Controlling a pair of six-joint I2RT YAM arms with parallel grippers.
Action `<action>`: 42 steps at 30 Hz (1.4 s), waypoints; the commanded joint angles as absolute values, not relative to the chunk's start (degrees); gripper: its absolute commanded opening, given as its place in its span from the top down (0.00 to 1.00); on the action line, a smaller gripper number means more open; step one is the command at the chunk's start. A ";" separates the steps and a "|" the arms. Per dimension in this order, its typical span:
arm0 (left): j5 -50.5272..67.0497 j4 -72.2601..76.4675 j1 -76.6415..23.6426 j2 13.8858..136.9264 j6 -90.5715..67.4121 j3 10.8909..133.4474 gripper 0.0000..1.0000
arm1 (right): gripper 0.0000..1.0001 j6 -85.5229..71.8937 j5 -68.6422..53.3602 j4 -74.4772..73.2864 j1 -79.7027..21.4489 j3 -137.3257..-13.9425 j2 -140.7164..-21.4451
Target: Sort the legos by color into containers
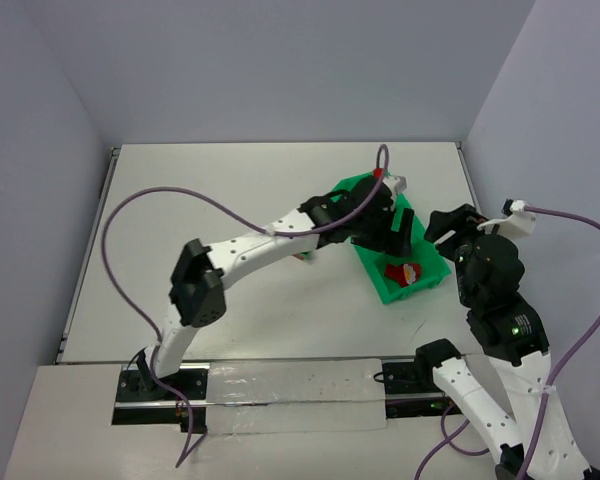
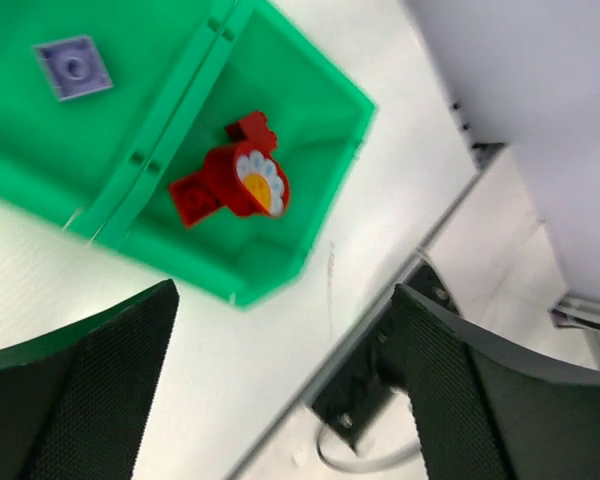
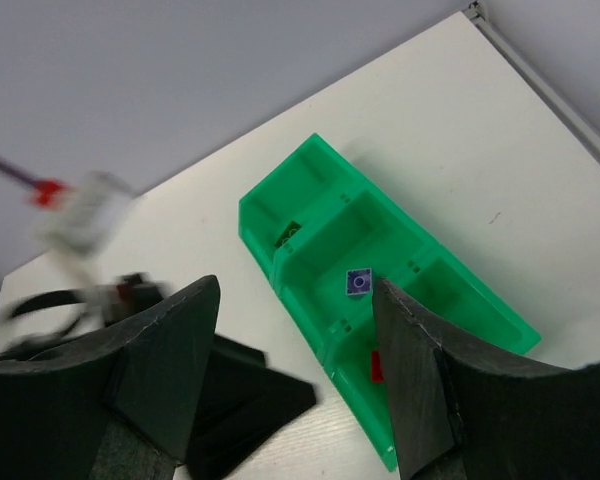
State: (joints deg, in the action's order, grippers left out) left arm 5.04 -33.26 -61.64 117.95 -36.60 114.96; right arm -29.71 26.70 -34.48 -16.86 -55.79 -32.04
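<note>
I am hovering my left claw (image 2: 285,300) over the near end of the green tray (image 2: 20,150). Its fingers are spread wide with nothing between them. The red legos (image 2: 235,182), one carrying a white-and-yellow flower piece, are lying in the end compartment. A purple brick (image 2: 72,67) is sitting alone in the next one, across the divider. My right claw (image 3: 298,290) is waiting off to the side of the tray, also apart and empty. From that side I am also seeing a dark green piece (image 3: 290,233) in a farther compartment.

As I read it, the red is delivered, so the step in hand is getting clear cleanly. I am planning to rise straight up before swinging away, keeping the fingers apart so neither one is hooking the tray wall or dragging the light tray across the tabletop (image 2: 380,180). The red cluster is resting close to the divider, so I am avoiding any sideways sweep at low height.

A small coloured bit is showing beneath my left forearm in the overhead view, too hidden to identify. I am treating it as the likely next pick.
</note>
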 commanded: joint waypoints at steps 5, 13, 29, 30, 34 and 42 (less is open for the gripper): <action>0.13 -34.57 -49.36 97.60 -40.80 91.91 0.16 | 0.31 -22.69 5.64 -21.12 -16.71 -53.24 -40.14; -3.88 -37.14 -37.56 92.96 -44.31 83.30 0.12 | 0.39 -7.61 -11.36 -18.85 -23.87 -56.23 -61.67; -2.60 -46.28 -27.37 102.34 -41.73 96.56 0.06 | 0.32 -0.83 -7.43 -23.22 -33.00 -73.45 -93.02; -1.82 -46.23 -27.12 102.42 -41.32 96.44 0.06 | 0.32 -0.83 -7.79 -22.12 -33.24 -72.89 -93.37; 1.37 -47.59 -25.94 102.41 -39.68 95.26 0.05 | 0.33 0.54 -10.61 -18.15 -33.40 -70.74 -94.21; 5.15 -43.79 -24.35 98.94 -36.55 87.94 0.05 | 0.35 10.34 -12.52 -10.79 -34.06 -65.03 -93.04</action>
State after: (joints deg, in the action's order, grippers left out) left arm 2.11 -45.40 -25.54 102.08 -39.15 89.86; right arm 4.31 -10.66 -14.95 -33.26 -64.01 -94.03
